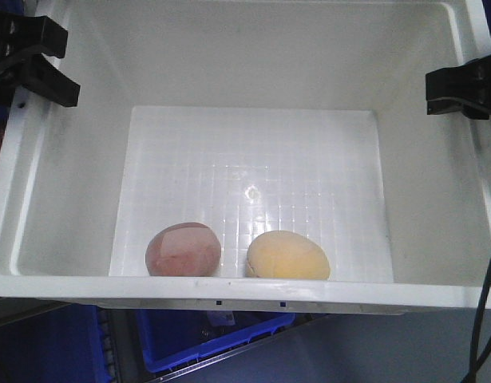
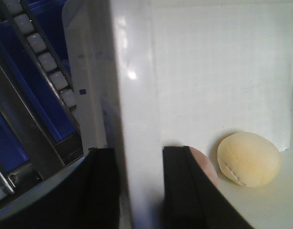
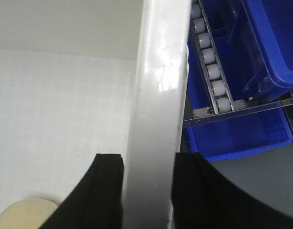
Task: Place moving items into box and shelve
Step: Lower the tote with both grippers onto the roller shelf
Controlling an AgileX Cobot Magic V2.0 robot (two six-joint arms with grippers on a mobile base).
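White box (image 1: 61,239) holds pinkish-brown toy (image 1: 184,250) and pale yellow toy (image 1: 287,255) side by side on its gridded floor at the near wall. Left gripper (image 1: 28,57) fingers clamp the left rim; right gripper (image 1: 462,88) fingers clamp the right rim. Blue bins (image 3: 241,138) below.

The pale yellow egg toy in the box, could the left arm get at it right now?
Probably not: the left gripper is clamped on the box's side wall. The yellow toy lies uncovered on the floor beside the pinkish-brown toy, so releasing first would clear access.
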